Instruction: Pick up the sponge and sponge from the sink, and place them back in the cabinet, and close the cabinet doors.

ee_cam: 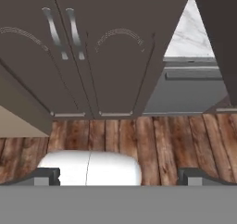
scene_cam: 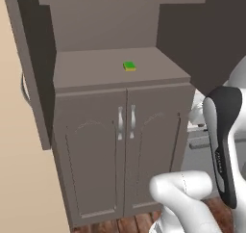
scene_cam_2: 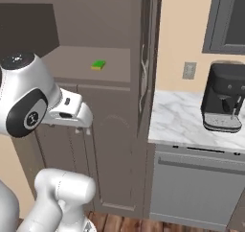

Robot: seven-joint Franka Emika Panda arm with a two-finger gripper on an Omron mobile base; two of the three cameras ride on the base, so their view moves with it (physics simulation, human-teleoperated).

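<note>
One sponge [scene_cam: 129, 66] lay on the open cabinet [scene_cam: 96, 68] shelf, well above and apart from the jaws [ee_cam: 119, 177]. The jaws stood released, grasping nothing, aimed at the wooden floor [ee_cam: 152, 140] before the lower arched doors [ee_cam: 60, 56]. The right base view alone showed the coffee machine [scene_cam_2: 224, 104] on the marble worktop [scene_cam_2: 182, 121].

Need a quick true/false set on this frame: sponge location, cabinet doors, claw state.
1. A sponge lies on the open shelf of the cabinet. True.
2. The lower arched-panel doors stand open. False: they are shut, handles side by side.
3. The claw holds a sponge. False: its jaws are open, with nothing between them.
4. A coffee machine stands on the marble counter. True.
5. The upper cabinet doors are closed. False: the left one stands swung open.
</note>
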